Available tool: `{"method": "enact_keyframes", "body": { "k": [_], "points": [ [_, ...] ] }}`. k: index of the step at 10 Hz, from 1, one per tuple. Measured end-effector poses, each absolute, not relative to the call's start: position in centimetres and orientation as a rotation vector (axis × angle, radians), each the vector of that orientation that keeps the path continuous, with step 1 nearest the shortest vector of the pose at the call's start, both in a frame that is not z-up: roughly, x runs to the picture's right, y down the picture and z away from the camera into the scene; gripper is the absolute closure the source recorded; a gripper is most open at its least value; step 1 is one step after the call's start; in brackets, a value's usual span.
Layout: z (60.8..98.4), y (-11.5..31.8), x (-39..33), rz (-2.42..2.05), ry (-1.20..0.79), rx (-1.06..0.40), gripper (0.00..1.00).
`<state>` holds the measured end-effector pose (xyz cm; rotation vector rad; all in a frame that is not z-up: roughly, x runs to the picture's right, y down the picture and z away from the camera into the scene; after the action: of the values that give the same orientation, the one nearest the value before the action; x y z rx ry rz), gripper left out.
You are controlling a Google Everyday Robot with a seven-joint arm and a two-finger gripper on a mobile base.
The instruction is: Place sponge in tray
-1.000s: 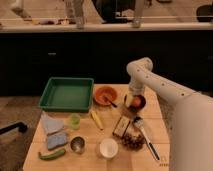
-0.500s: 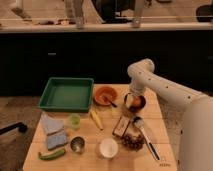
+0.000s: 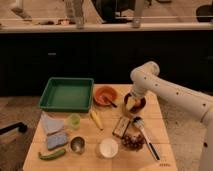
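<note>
The blue sponge [image 3: 56,139] lies on the wooden table near the front left, just in front of a pale blue cloth [image 3: 49,123]. The green tray [image 3: 66,93] sits empty at the back left of the table. My gripper [image 3: 131,103] is at the end of the white arm [image 3: 165,90] on the right side of the table. It hangs low over a dark bowl [image 3: 137,106], far from the sponge and the tray.
On the table [image 3: 30,150] are an orange bowl [image 3: 105,95], a banana [image 3: 96,119], a green cup [image 3: 74,120], a metal cup [image 3: 77,144], a white cup [image 3: 108,147], a green pepper [image 3: 52,155], a snack packet [image 3: 121,127], grapes [image 3: 132,141] and a utensil [image 3: 146,136].
The arm has shifted slightly, and the gripper has risen a little higher over the dark bowl. Nothing on the table has moved.
</note>
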<state>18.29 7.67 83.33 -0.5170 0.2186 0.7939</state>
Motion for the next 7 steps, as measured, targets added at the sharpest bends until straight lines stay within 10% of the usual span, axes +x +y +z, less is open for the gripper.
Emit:
{"method": "enact_keyframes", "body": {
  "k": [7],
  "points": [
    [80.2,9.3,14.5,0.608,0.149,-0.449,0.2]
  ]
}}
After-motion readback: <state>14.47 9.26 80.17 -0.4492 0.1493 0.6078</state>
